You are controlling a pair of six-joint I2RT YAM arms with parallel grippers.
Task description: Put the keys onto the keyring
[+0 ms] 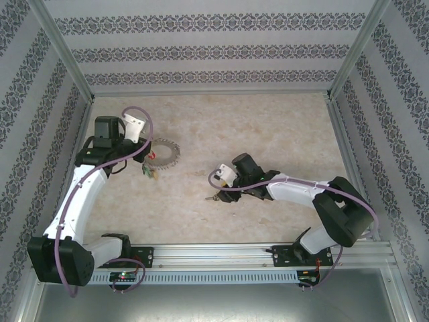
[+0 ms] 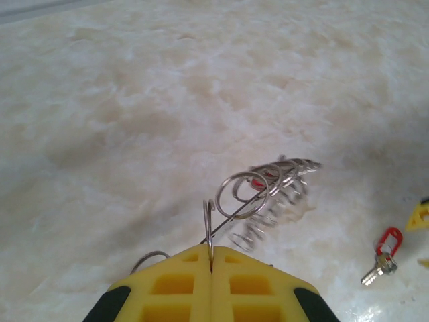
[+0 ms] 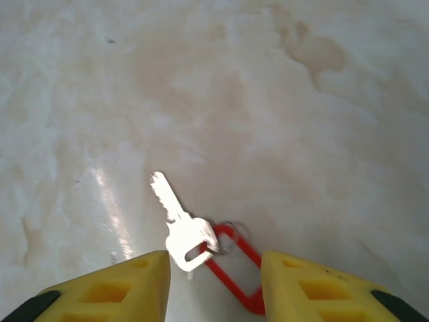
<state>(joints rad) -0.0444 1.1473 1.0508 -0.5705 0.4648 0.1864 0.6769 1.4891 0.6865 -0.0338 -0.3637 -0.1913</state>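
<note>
Honestly the risky bit is the pickup on the right side. Over there the right gripper (image 3: 214,272) is open, its jaws standing either side of a silver key (image 3: 179,225) that lies flat on the table (image 3: 301,121), with the red tag (image 3: 234,265) running down between the fingers. It's a thin flat key on a smooth top, so if the jaws close as they stand I reckon they catch the tag rather than the metal. Then the key dangles and spins, which makes threading it a pain. Or it just skids away.

Meanwhile the left gripper (image 2: 212,261) is clamped on one thin wire loop of the keyring (image 2: 268,194), with the rest sticking out ahead of it. A pinch on a single wire looks easy to swivel, so any poke from the key could turn the ring.

Hard to make out:
- the far loops are blurred, with something red behind them I can't identify
- a loose key (image 2: 382,253) with its own red tag lies off to the side, and a yellow bit (image 2: 419,216) next to it is cut off by the frame
- whether the right fingertips touch the table
</note>
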